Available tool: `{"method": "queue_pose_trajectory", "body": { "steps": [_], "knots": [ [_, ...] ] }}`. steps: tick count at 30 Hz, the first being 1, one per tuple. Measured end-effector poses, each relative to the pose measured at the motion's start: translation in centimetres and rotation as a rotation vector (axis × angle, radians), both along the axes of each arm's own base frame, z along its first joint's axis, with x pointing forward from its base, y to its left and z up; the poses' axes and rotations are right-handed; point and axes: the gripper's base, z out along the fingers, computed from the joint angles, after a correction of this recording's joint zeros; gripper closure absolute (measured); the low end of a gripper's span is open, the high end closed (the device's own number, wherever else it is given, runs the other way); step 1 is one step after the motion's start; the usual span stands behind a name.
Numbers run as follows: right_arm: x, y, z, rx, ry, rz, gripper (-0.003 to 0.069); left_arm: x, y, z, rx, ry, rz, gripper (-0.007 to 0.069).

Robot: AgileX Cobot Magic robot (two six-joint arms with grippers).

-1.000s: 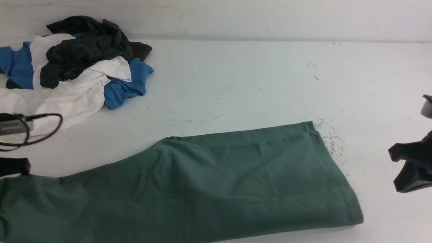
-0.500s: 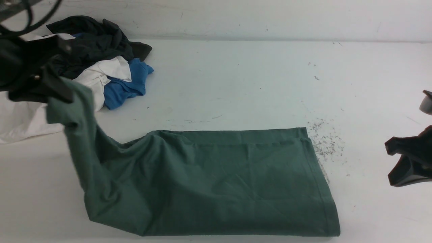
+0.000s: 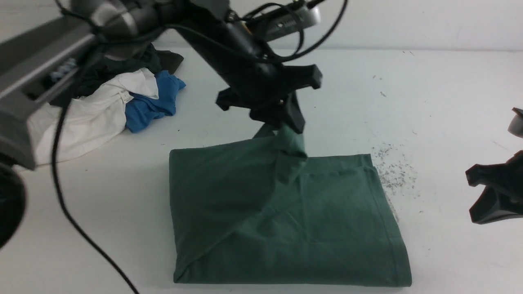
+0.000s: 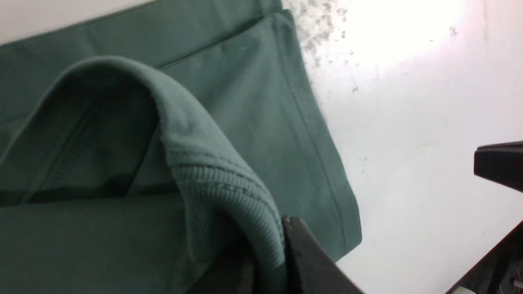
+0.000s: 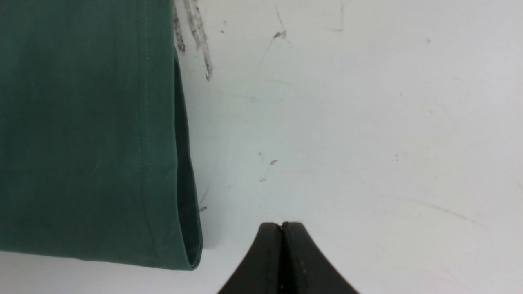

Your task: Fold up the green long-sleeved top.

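A white bench [image 3: 449,102] is filling the front view, its surface showing scuffs and a patch of dark specks [image 3: 394,169] toward the right. A plain white wall [image 3: 408,24] is rising directly behind its far edge. Even, diffuse light is falling across the surface, casting only soft shadows.

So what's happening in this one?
The left tool is shut on the ribbed edge of the green long-sleeved top, holding that end up above the rest of the garment on the table. The right tool is shut and empty, beside the top. A pile of other clothes sits far left.
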Motion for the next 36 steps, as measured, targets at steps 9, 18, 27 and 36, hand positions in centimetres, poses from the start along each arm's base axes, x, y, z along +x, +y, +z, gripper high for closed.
{"method": "queue_pose_trajectory", "body": {
  "steps": [9, 18, 27, 36],
  "knots": [
    [0.0, 0.0, 0.0, -0.001, -0.001, 0.003, 0.0673, 1.7, -6.2, -6.4, 0.006, 0.052, -0.088, 0.0547],
    [-0.1, 0.0, 0.0, 0.004, 0.013, 0.008, 0.0673, 0.8, -8.9, -7.5, -0.048, 0.057, -0.104, 0.0347],
    [-2.3, 0.5, 2.7, 0.021, -0.007, 0.05, 0.0673, 2.5, -3.2, 0.6, -0.132, -0.043, -0.045, 0.0309],
    [-10.2, 1.4, 11.5, -0.029, -0.378, 0.068, 0.0673, 0.1, 4.5, 12.1, -0.085, -0.386, 0.04, 0.0592]
  ]
}}
